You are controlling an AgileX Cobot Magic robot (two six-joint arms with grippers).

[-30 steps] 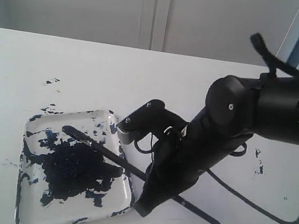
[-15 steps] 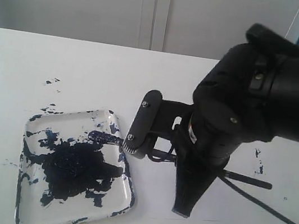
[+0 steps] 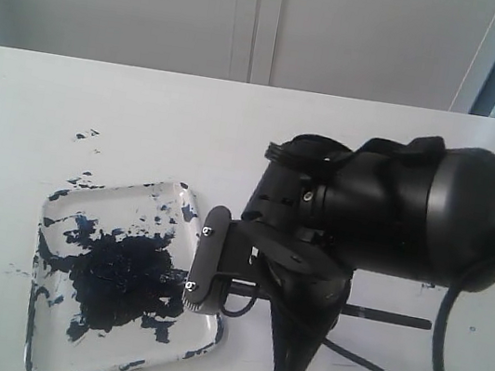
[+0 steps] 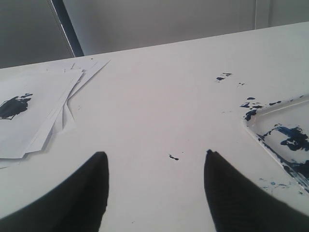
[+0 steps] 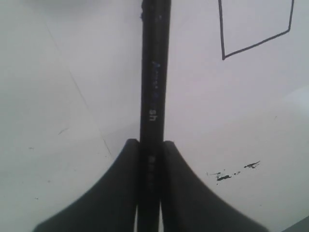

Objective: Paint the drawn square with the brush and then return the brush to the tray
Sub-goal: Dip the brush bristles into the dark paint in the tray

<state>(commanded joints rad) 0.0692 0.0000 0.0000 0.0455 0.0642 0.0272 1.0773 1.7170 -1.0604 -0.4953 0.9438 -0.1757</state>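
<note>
My right gripper [image 5: 150, 145] is shut on the handle of the brush [image 5: 154, 72], a long black stick running out past the fingers. The drawn square [image 5: 256, 24], a thin black outline with a white inside, lies beside the brush's far part and apart from it. In the exterior view my right arm [image 3: 385, 207] hides the bristles; only the brush tail [image 3: 391, 317] sticks out to the right. The tray [image 3: 124, 189], blotched with dark paint, sits left of the arm. My left gripper [image 4: 153, 157] is open over bare table, near the tray [image 4: 277, 107].
A stack of white sheets [image 4: 34, 111] with a dark smear lies on the table away from the tray in the left wrist view. Paint specks [image 3: 86, 135] dot the table behind the tray, and more specks [image 5: 231, 174] lie near my right fingers.
The brush's bristles have left the tray's paint and are now hidden behind my right arm. That arm has turned and shifted sideways, its bulk now closer to the tray.
</note>
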